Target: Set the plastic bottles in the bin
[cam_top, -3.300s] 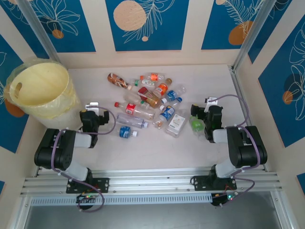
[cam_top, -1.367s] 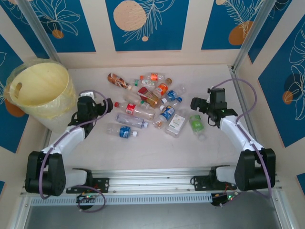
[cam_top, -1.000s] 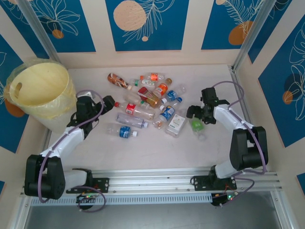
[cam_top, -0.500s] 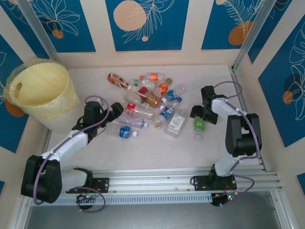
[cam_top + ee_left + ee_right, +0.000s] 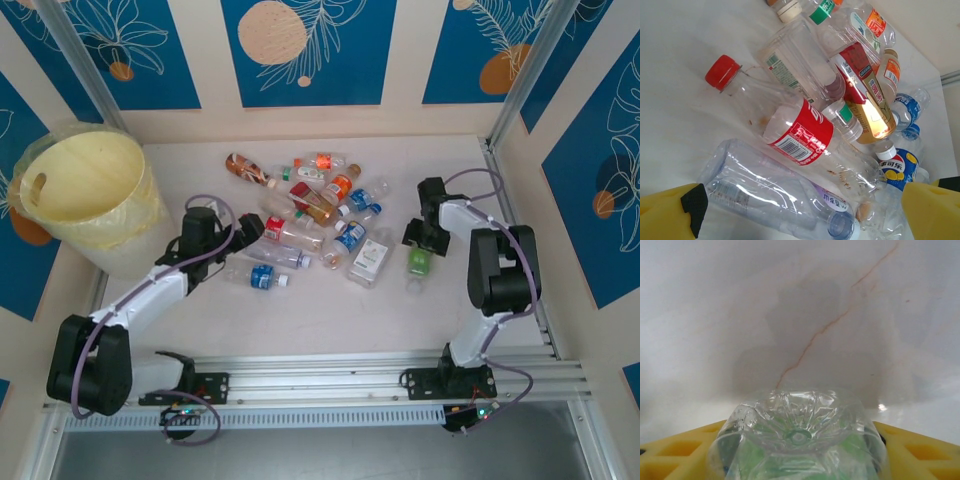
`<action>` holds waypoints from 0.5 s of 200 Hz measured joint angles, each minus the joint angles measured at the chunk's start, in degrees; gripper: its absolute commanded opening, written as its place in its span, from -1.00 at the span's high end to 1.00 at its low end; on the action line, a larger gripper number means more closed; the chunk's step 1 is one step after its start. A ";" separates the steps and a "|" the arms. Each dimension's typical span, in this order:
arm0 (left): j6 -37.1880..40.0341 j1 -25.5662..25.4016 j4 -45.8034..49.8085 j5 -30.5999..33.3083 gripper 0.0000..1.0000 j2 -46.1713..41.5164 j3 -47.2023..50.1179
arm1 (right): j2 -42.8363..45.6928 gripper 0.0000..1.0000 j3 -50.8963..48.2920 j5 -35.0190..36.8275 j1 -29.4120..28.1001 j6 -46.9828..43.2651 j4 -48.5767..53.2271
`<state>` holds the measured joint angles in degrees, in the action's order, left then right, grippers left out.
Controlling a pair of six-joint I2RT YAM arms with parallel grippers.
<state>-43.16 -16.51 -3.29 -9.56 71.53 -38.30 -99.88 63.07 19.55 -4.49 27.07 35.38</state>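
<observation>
Right gripper (image 5: 420, 238) is closing on the green bottle (image 5: 417, 262); left gripper (image 5: 250, 231) advanced, jaws spread

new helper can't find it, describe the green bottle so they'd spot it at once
Start at the white table and find the heap of bottles in its middle. Just right of the heap lies the green bottle: clear with a bright green middle, the only one off on that side.

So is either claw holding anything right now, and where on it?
The right gripper isn't holding anything yet; it is closing on the green-label bottle across its body near the base; the bottle lies on the table. The left gripper is open, holding nothing.
</observation>
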 measured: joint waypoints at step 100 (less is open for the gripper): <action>0.96 -13.31 3.96 -8.57 -1.00 6.45 -4.57 | 32.09 0.02 -17.38 -2.80 -4.79 1.81 -14.19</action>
<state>-42.19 -29.82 0.67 -18.13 77.97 -42.87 -67.79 45.69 16.75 -9.28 28.88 21.19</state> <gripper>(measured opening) 0.999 0.575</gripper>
